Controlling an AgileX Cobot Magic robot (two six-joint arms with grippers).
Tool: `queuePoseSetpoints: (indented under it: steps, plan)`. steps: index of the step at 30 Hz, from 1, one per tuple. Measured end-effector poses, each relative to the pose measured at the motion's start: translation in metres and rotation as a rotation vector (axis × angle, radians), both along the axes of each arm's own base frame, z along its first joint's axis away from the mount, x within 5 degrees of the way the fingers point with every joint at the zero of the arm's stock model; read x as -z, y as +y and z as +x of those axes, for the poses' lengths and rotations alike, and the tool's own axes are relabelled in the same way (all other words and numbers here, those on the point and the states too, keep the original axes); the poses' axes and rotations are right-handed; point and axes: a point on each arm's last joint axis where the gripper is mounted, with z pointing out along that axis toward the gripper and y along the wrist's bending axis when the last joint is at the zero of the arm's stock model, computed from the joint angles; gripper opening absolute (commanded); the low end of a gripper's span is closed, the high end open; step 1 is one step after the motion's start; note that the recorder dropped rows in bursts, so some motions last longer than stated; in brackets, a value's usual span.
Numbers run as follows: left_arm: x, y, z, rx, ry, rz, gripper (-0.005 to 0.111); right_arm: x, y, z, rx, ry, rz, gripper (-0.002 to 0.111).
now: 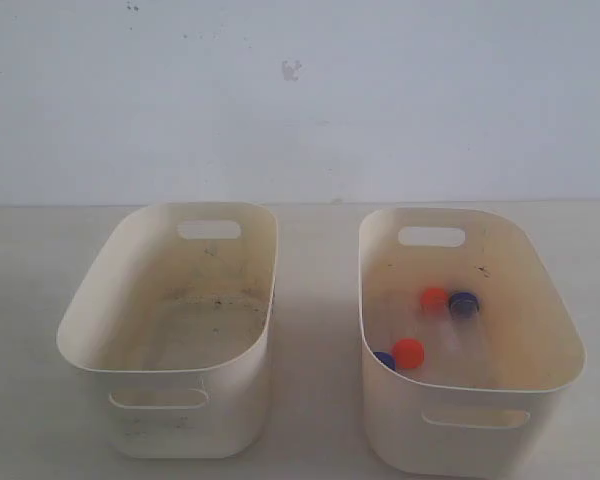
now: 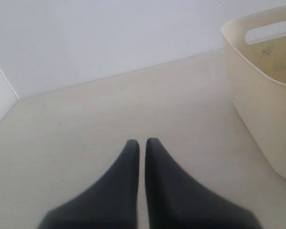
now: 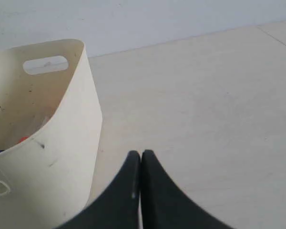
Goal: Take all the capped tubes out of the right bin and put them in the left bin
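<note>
Lying on the floor of the right bin (image 1: 545, 320): all four capped tubes (image 1: 408, 352), two with orange-red caps, two with dark blue, clustered close. Beside it the left bin (image 1: 95, 310), dark specks across its floor. Left gripper (image 2: 142, 142) over bare table (image 1: 318, 400), jaws drawn to a thin slit, empty. Right gripper (image 3: 139, 153) pinched fully together, empty, outside the right bin's wall.

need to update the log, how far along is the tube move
Done: nothing yet; the left bin holds no tubes. In hand: nothing; the left hand and right hand are shut and empty, outside the bins. Left: all four capped tubes, two orange-capped and two blue-capped, lie in the right bin.
</note>
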Motion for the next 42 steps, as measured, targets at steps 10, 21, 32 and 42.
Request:
queuePoseSetpoints:
  steps: [10, 21, 32, 42]
  plan:
    - [0.000, 0.000, 0.000, 0.000, 0.000, 0.000, 0.004, -0.005, 0.000, 0.001, -0.003, -0.054, 0.000, 0.000]
    - [0.000, 0.000, 0.000, 0.000, 0.000, 0.000, 0.004, -0.023, 0.002, 0.003, -0.021, -0.255, 0.005, 0.000]
    - [0.000, 0.000, 0.000, 0.000, 0.000, 0.000, 0.004, -0.099, 0.003, -0.006, -0.039, -0.656, 0.096, 0.000]
    - [0.000, 0.000, 0.000, 0.000, 0.000, 0.000, 0.004, -0.143, 0.011, 0.036, -0.071, 0.373, 0.049, 0.000]
